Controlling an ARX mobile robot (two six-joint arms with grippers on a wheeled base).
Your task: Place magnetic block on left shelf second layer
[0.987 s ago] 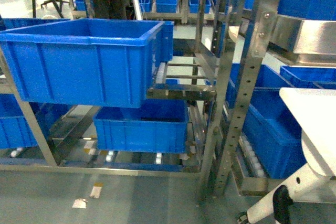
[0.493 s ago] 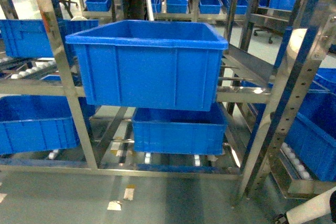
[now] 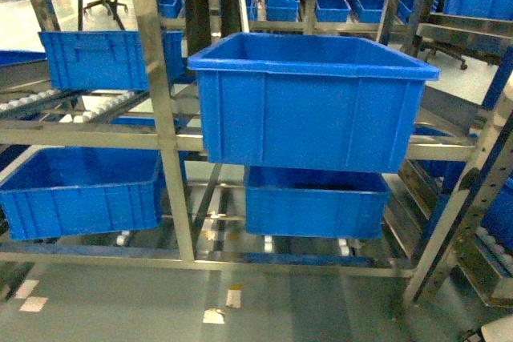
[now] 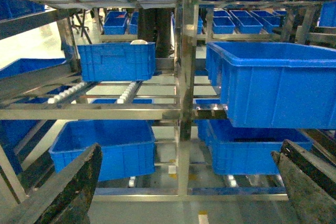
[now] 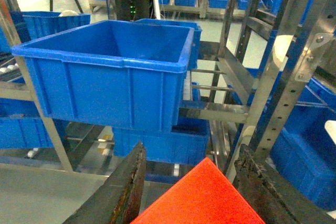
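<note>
Magnetic block (image 5: 202, 198), bright red, sits between the two dark fingers (image 5: 123, 192) of the right gripper (image 5: 197, 195), at 6 o'clock in the right wrist view; the fingers stand close on both sides of it, so I judge it is held, though the contact itself is out of the frame. Ahead at 11 o'clock is the large blue crate (image 5: 113, 72) on the steel tier with roller rails (image 3: 88, 106), and the left shelf second layer (image 3: 88, 135) lies at 9 o'clock in the head view, beside a steel post (image 3: 164, 126). The left gripper (image 4: 178, 182) has its fingers wide apart and holds nothing. To do this step well, I think the base should face the left bay squarely, then the block should go over the crate rim, not against the post.
</note>
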